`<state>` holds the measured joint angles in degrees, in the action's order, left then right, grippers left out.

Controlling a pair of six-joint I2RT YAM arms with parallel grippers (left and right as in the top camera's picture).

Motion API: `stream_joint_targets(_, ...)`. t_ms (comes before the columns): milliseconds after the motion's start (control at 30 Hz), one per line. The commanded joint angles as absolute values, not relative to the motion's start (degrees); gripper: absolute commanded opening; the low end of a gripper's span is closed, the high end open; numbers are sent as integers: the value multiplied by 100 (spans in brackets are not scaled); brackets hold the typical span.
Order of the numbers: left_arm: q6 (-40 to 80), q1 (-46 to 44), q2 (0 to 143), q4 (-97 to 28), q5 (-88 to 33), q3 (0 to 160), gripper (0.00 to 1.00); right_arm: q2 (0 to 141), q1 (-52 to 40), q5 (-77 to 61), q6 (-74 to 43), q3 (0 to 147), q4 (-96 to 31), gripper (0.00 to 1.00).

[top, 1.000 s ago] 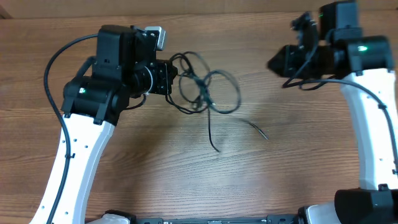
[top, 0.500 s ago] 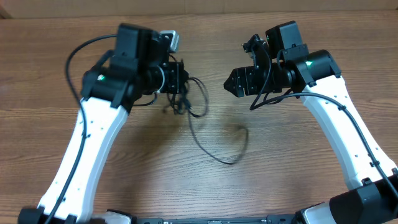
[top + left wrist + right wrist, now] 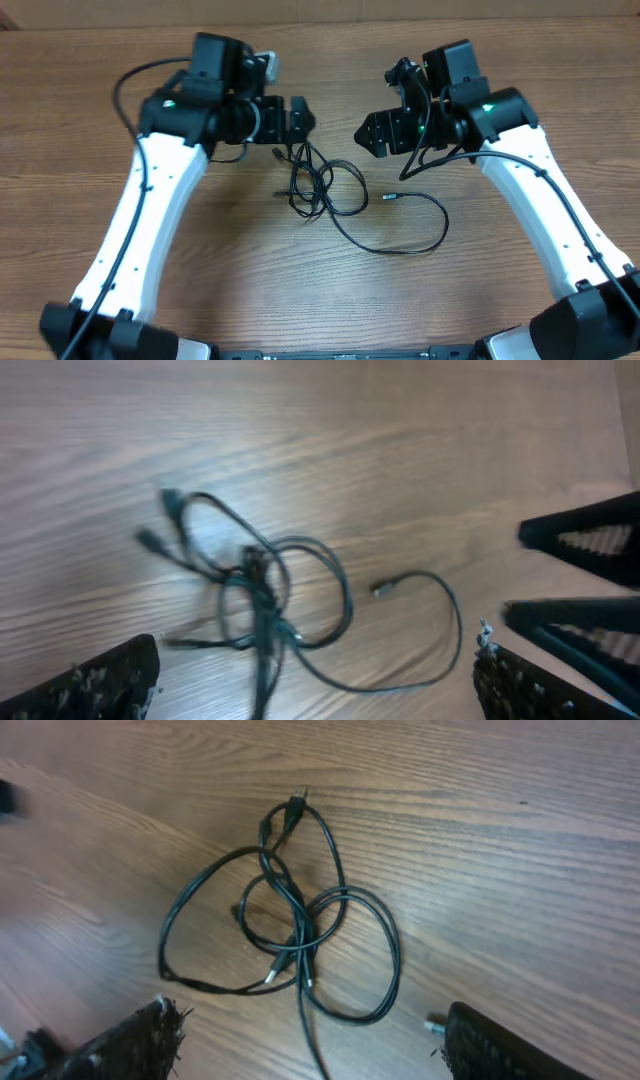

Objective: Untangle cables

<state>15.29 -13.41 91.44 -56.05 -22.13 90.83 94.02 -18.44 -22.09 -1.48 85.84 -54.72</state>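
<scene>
Overhead: wooden table (image 3: pixel 250 290) w/ two robot arms facing each other. Tangled black cables (image 3: pixel 318 188) lie flat on the table, in the gap btwn left gripper (image 3: pixel 300 116) and right gripper (image 3: pixel 368 135), touching neither. The knot sits nearer the left gripper; one strand loops out to the right, ending in a small plug (image 3: pixel 390 196). Both grippers' jaws stand wide apart, holding nothing.

surface: wooden table (image 3: pixel 250 300) | colour: mid-brown | grain: runs side to side in overhead view
</scene>
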Motion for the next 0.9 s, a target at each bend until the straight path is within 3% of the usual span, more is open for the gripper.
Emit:
stream_joint_targets(0,1518,-1275,8536,-5776,-1562,9317,100,9463,-2128,-2294,14,7964,-4917,82)
stream_joint_targets(333,1332,-1278,8250,-6490,-692,9306,100,10033,-3492,-2379,-126,7091,-3225,82)
stream_joint_targets(467,1328,-1278,8250,-6578,-685,9306,100,10335,-3938,-1798,-126,7091,-2875,84)
stream_joint_targets(567,1302,-1278,8250,-6659,-687,9306,100,10575,-4005,-773,-99,7091,-2720,79)
stream_joint_targets(867,1177,-1278,8250,-7019,-593,9306,100,10659,-3920,1380,2139,7089,-2123,77)
